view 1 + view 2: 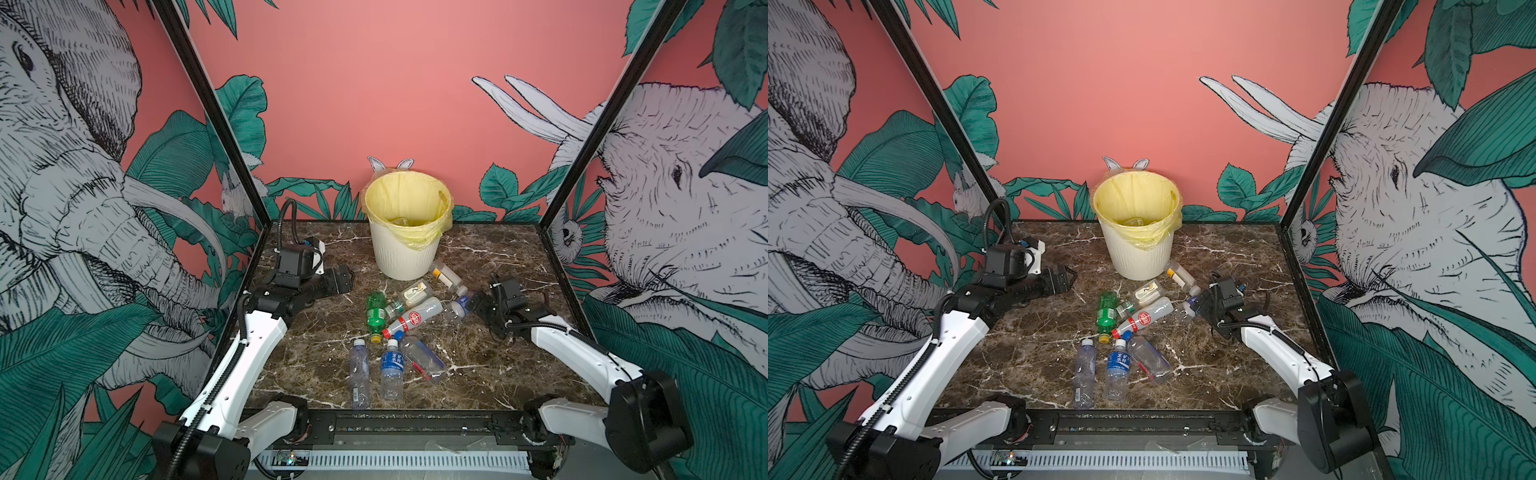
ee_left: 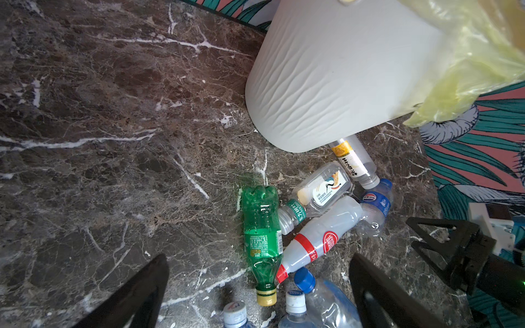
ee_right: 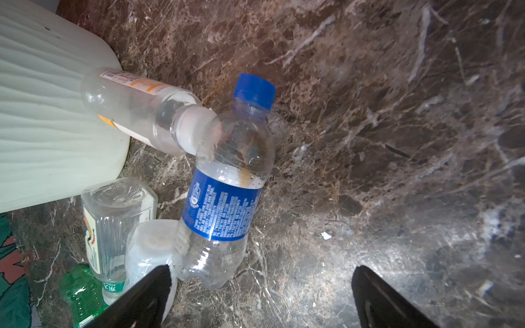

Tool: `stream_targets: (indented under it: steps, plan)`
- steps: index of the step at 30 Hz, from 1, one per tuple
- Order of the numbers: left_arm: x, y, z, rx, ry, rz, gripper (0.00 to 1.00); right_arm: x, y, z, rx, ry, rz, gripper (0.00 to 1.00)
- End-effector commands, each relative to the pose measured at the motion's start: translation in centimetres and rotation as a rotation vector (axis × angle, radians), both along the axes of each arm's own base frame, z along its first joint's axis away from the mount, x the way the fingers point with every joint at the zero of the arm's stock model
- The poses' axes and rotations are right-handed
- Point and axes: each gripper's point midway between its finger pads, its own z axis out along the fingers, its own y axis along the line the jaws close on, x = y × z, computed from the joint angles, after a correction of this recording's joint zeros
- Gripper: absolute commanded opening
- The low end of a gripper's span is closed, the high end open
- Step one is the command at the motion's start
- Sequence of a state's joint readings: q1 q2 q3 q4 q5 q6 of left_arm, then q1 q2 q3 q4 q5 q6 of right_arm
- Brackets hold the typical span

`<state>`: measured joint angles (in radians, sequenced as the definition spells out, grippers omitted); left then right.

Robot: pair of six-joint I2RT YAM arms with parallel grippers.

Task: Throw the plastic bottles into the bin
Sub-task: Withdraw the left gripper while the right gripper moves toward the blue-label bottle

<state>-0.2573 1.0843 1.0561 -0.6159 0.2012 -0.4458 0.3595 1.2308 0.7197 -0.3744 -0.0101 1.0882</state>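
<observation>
Mostly undone: the round cream ribbed plastic bin (image 1: 401,257), yellow-lined, stands at twelve o'clock on the dark marble counter (image 1: 498,374), something clear inside; some nine small plastic bottles (image 1: 413,319) lie mid-counter. The left end effector (image 1: 345,277) and right end effector (image 1: 478,302) gape, empty.

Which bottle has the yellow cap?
The green bottle, the only green one in view. Its cap is yellow; the other visible caps are white, blue or red.
</observation>
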Motion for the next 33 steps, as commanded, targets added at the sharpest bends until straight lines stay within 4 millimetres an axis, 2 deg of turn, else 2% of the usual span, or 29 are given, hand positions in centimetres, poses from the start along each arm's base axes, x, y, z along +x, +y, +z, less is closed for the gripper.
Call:
stream_targets:
  steps: [1, 13, 33]
  plan:
    - [-0.1, 0.4, -0.4, -0.015, -0.001, 0.03, 0.99, 0.8, 0.4, -0.2, 0.058, -0.016, -0.048, 0.99]
    - [-0.1, 1.3, -2.6, -0.008, 0.045, 0.087, 0.99, 1.8, 1.5, -1.2, 0.102, 0.0, -0.05, 0.98]
    - [-0.3, 2.3, -5.5, 0.014, 0.082, 0.144, 0.99, 3.1, 3.3, -2.6, 0.181, 0.04, -0.052, 0.88]
